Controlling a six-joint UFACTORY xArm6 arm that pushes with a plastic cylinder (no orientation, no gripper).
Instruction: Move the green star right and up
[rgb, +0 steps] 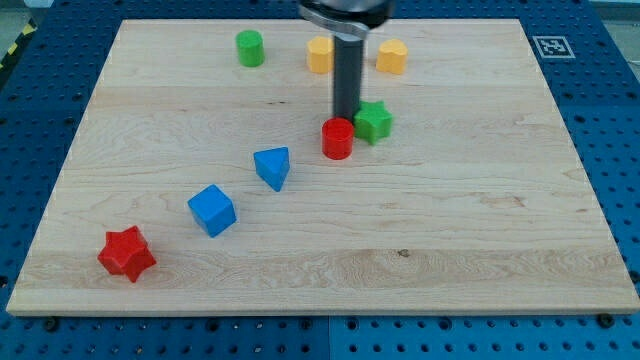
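Note:
The green star (375, 122) lies on the wooden board (480, 220) a little above the middle, toward the view's top. A red cylinder (338, 138) sits right against its lower left. My tip (347, 116) is at the end of the dark rod, just left of the green star and just above the red cylinder, close to both; I cannot tell whether it touches them.
A green cylinder (250, 48), a yellow block (320, 54) partly behind the rod, and a yellow heart-shaped block (392, 57) stand near the view's top. A blue triangular block (273, 167), a blue cube (212, 210) and a red star (127, 254) run toward the lower left.

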